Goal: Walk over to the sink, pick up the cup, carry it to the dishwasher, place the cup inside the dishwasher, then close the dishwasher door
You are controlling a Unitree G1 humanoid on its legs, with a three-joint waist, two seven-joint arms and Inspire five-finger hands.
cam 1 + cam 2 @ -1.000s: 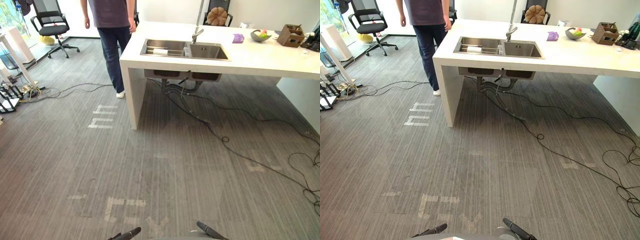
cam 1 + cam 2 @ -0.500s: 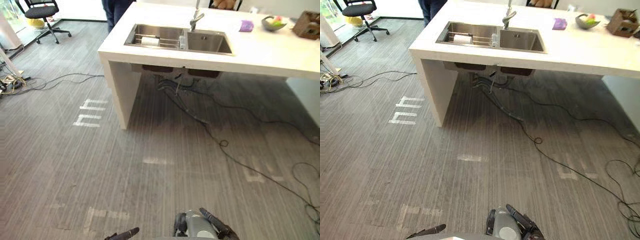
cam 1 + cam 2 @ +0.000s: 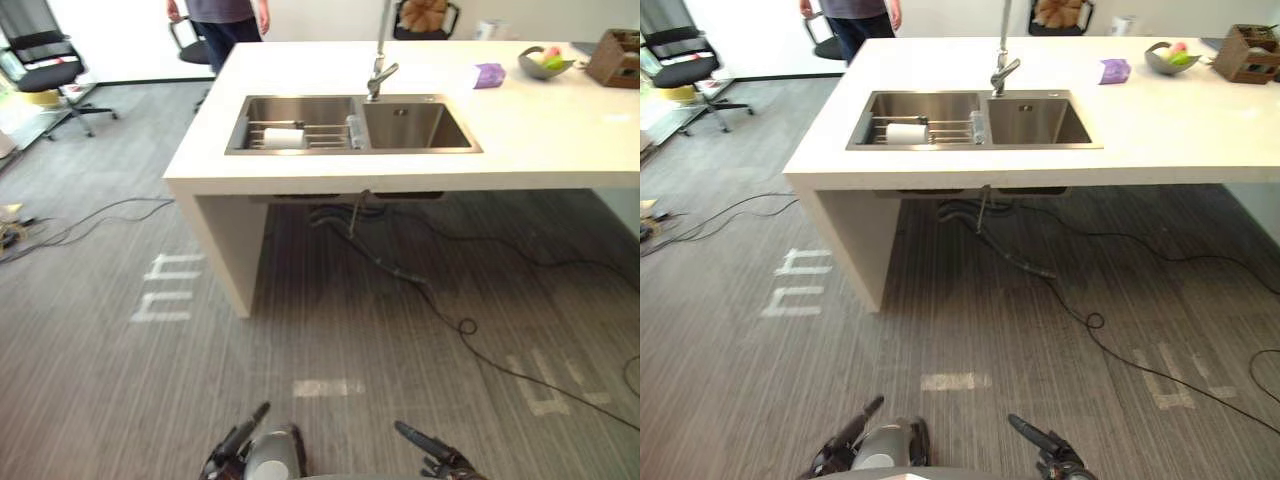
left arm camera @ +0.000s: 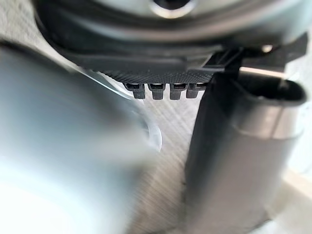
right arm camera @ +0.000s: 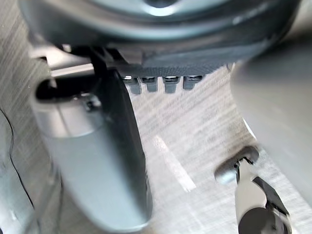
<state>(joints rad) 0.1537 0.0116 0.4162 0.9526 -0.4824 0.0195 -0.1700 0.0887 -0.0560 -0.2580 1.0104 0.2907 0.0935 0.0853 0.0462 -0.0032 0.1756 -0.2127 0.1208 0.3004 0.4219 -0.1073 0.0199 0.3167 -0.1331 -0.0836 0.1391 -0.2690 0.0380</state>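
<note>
Cup (image 3: 283, 137) in sink (image 3: 420, 126), well apart from left robot hand (image 3: 238, 442) and right robot hand (image 3: 425, 450), both slack-fingered, empty.

Past the dark fingers (image 3: 250, 422) of the left hand (image 3: 228, 455), the carpet (image 3: 100, 380) is grey with fine stripes and pale tape marks (image 3: 165, 290). Farther on, a white counter (image 3: 540, 140) carries a steel-grey sink (image 3: 415, 125) holding a white cup (image 3: 283, 138), and beside the sink a purple object (image 3: 488, 75) and a brown box (image 3: 612, 58).
</note>
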